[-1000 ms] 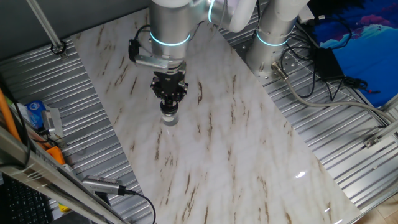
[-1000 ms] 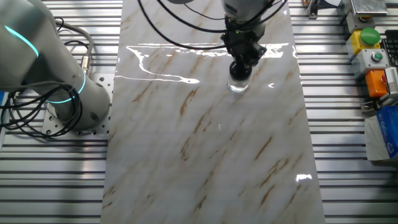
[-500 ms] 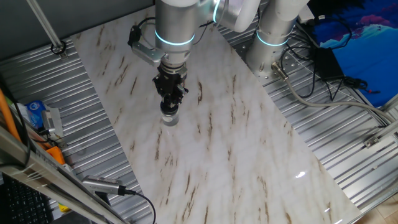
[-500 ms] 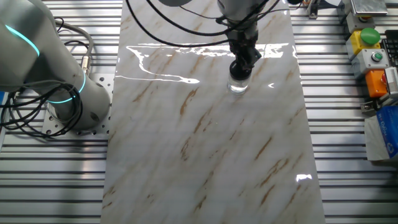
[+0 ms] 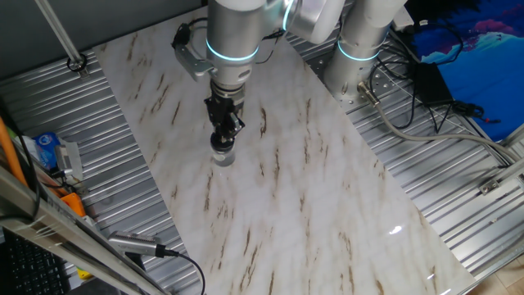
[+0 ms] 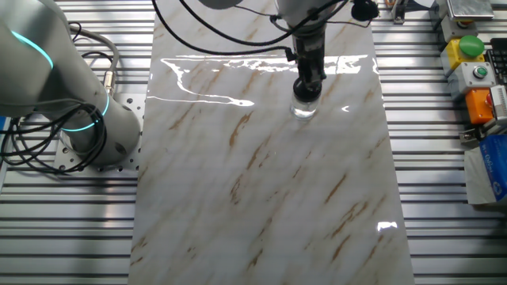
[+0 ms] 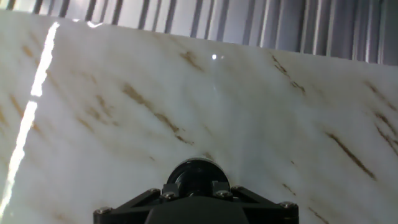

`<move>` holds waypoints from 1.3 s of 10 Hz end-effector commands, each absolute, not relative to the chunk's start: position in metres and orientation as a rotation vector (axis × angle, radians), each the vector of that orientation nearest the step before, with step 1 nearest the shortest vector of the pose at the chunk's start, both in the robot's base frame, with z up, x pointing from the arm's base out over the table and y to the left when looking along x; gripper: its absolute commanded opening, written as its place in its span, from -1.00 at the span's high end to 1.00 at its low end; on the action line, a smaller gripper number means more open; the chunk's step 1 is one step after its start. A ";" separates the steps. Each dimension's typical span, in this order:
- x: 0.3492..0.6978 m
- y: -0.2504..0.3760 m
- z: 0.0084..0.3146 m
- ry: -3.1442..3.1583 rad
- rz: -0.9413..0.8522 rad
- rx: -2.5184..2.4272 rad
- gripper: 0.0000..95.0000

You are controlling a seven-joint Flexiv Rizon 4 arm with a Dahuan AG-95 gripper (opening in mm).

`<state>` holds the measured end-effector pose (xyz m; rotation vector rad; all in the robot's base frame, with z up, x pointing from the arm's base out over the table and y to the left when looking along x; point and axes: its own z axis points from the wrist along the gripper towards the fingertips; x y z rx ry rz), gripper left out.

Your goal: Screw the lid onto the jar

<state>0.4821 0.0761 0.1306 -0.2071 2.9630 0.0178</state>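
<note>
Hand view: you see lid (image 7: 194, 176) at bottom centre, black, round, gripper (image 7: 196, 194) closed around it, body hiding jar beneath

One fixed view: gripper (image 5: 222, 139) points straight down at upper-middle of frame, axis in line with jar (image 5: 222, 155) – needed for threads to catch square

Other fixed view: jar (image 6: 303, 108) upright on marble bench (image 6: 261, 198), upper centre, lid (image 6: 306, 89) on its mouth, gripper (image 6: 306, 85) clenched on lid

Judgement: turning step in hand; you can't tell thread depth

In the hand view the gripper (image 7: 198, 198) covers the near half of the lid (image 7: 194, 173) and hides the jar. The fixed views show the jar (image 5: 222, 156) small and blurred; the jaws cannot be made out.
</note>
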 end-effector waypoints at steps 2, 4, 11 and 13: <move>0.483 0.076 0.116 2.966 0.020 -0.102 1.00; 0.483 0.076 0.116 2.966 0.022 -0.095 1.00; 0.484 0.076 0.116 2.936 -0.018 -0.430 -0.60; 0.483 0.076 0.116 2.925 -0.018 -0.521 -0.60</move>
